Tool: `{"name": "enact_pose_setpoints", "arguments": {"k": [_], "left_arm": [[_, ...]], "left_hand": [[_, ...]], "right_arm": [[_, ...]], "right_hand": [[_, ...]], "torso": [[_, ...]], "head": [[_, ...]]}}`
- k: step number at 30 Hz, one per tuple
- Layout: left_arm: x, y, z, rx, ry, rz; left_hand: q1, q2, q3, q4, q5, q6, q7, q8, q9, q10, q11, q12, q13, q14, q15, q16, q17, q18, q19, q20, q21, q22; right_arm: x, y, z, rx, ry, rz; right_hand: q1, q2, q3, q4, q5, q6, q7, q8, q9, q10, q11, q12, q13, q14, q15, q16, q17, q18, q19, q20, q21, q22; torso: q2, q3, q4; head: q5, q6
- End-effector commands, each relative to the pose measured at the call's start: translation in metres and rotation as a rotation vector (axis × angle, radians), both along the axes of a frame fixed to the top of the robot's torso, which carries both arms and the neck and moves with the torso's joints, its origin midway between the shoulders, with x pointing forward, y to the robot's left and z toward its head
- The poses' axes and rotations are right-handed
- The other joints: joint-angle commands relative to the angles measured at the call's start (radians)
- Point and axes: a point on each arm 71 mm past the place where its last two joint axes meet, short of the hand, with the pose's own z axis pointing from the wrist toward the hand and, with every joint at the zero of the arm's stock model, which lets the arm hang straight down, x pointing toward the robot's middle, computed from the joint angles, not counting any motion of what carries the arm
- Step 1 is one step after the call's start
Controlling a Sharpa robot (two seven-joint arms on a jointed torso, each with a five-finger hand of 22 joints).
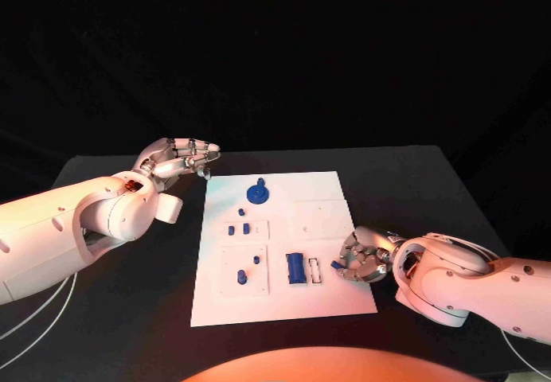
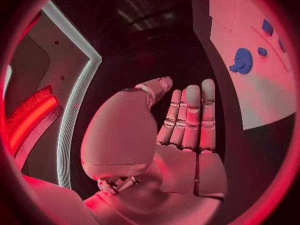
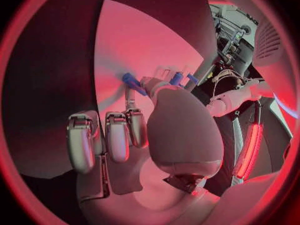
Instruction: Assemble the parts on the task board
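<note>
The right robot hand (image 1: pixel 365 259) hovers above the near right edge of the white rectangular task board (image 1: pixel 316 302), its fingers curled around a small blue plastic part (image 1: pixel 338 266). Just beside it stands a blue rectangular block (image 1: pixel 295 267), with a small blue peg (image 1: pixel 242 277) further left. Farther back lie little blue pieces (image 1: pixel 238 229) and a blue gear-shaped disc (image 1: pixel 259 192). Beyond the board's far left corner, above the black bench (image 1: pixel 138 278), the left robot hand (image 1: pixel 178 161) hangs released, fingers straight and empty.
</note>
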Motion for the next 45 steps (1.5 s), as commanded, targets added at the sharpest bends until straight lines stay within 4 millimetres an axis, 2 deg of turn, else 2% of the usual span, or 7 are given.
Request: {"name": "enact_pose_setpoints", "arguments": {"k": [1, 10, 20, 22, 24, 29, 45], "left_arm": [[-0.001, -0.003, 0.001, -0.007, -0.006, -0.018], [-0.001, -0.003, 0.001, -0.006, -0.006, -0.019], [-0.001, -0.003, 0.001, -0.005, -0.007, -0.021], [-0.001, -0.003, 0.001, -0.005, -0.007, -0.021], [-0.001, -0.003, 0.001, -0.005, -0.007, -0.021], [-0.001, -0.003, 0.001, -0.005, -0.006, -0.022], [-0.001, -0.004, 0.001, -0.006, -0.004, -0.025]], "left_hand": [[-0.002, 0.004, -0.004, 0.0, -0.001, -0.006, -0.003, 0.004, 0.002, -0.008, 0.002, 0.005, -0.001, -0.006, 0.001, 0.005, -0.002, 0.014, 0.002, 0.005, -0.004, -0.002], [-0.002, 0.004, -0.004, 0.0, -0.001, -0.006, -0.003, 0.004, 0.002, -0.008, 0.002, 0.005, -0.001, -0.006, 0.001, 0.005, -0.002, 0.014, 0.002, 0.005, -0.004, -0.002], [0.0, 0.005, -0.003, -0.001, -0.001, -0.008, -0.003, 0.005, 0.002, -0.01, 0.002, 0.007, -0.001, -0.007, 0.001, 0.006, -0.002, 0.014, 0.002, 0.005, -0.004, -0.002], [0.0, 0.005, -0.003, -0.001, -0.001, -0.008, -0.003, 0.005, 0.002, -0.01, 0.002, 0.007, -0.001, -0.007, 0.001, 0.006, -0.002, 0.014, 0.002, 0.005, -0.004, -0.002], [0.0, 0.005, -0.003, -0.001, -0.001, -0.008, -0.003, 0.005, 0.002, -0.01, 0.002, 0.007, -0.001, -0.007, 0.001, 0.006, -0.002, 0.014, 0.002, 0.005, -0.004, -0.002], [0.0, 0.005, -0.003, -0.001, -0.001, -0.008, -0.003, 0.005, 0.002, -0.01, 0.002, 0.007, -0.001, -0.007, 0.001, 0.006, -0.002, 0.014, 0.002, 0.005, -0.004, -0.002], [0.0, 0.005, -0.003, -0.001, -0.001, -0.008, -0.003, 0.005, 0.002, -0.01, 0.002, 0.007, -0.001, -0.007, 0.001, 0.006, -0.002, 0.014, 0.002, 0.005, -0.004, -0.002]], "right_arm": [[-0.001, 0.005, 0.003, 0.102, 0.06, -0.054], [-0.001, 0.02, 0.004, 0.167, 0.099, -0.07], [0.001, 0.031, 0.0, 0.171, 0.131, -0.066], [0.001, 0.031, -0.002, 0.162, 0.135, -0.064], [0.001, 0.032, -0.003, 0.155, 0.135, -0.061], [0.002, 0.034, -0.005, 0.141, 0.125, -0.054], [0.007, 0.038, -0.008, 0.105, 0.101, -0.042]], "right_hand": [[-0.018, 0.002, 0.071, -0.062, 0.005, 0.007, -0.003, 0.008, 0.012, 0.042, -0.007, 0.006, 0.172, 0.087, -0.006, 0.002, 0.164, -0.007, 0.103, -0.003, 0.005, 0.263], [-0.063, 0.007, 0.08, -0.055, 0.01, 0.006, -0.002, 0.006, 0.013, 0.043, -0.006, 0.007, 0.173, 0.087, -0.006, 0.002, 0.165, -0.007, 0.103, -0.003, 0.005, 0.263], [-0.117, -0.003, 0.074, -0.044, 0.004, 0.009, -0.001, 0.004, 0.014, 0.044, -0.005, 0.007, 0.174, 0.087, -0.005, 0.002, 0.164, -0.007, 0.103, -0.002, 0.005, 0.263], [-0.138, -0.008, 0.065, -0.041, 0.038, 0.011, -0.001, 0.004, 0.014, 0.044, -0.005, 0.006, 0.174, 0.087, -0.004, 0.002, 0.165, -0.007, 0.103, -0.002, 0.005, 0.263], [-0.148, -0.007, 0.058, -0.039, 0.042, 0.017, -0.002, 0.007, 0.016, 0.046, -0.006, 0.011, 0.177, 0.087, -0.005, 0.002, 0.164, -0.007, 0.103, -0.003, 0.005, 0.263], [-0.175, -0.012, 0.037, -0.031, 0.023, 0.024, -0.005, 0.012, 0.019, 0.046, -0.008, 0.009, 0.176, 0.087, -0.007, 0.002, 0.164, -0.007, 0.103, -0.004, 0.005, 0.263], [-0.21, -0.012, 0.008, -0.012, 0.001, 0.029, -0.006, 0.014, 0.021, 0.046, -0.008, 0.008, 0.177, 0.086, -0.007, 0.0, 0.161, -0.007, 0.103, -0.005, 0.005, 0.263]], "torso": [[0.0, -0.0006, 0.0], [0.001, 0.0001, -0.0002], [0.0, 0.0003, 0.0007], [0.0, -0.0004, 0.0001], [0.001, 0.0, -0.0005], [0.001, 0.0012, -0.0012], [0.0, 0.0004, 0.0]], "head": [[-0.001, 0.0], [0.001, -0.003], [0.002, -0.006], [0.004, -0.006], [0.006, -0.006], [0.008, -0.004], [0.007, -0.006]]}}
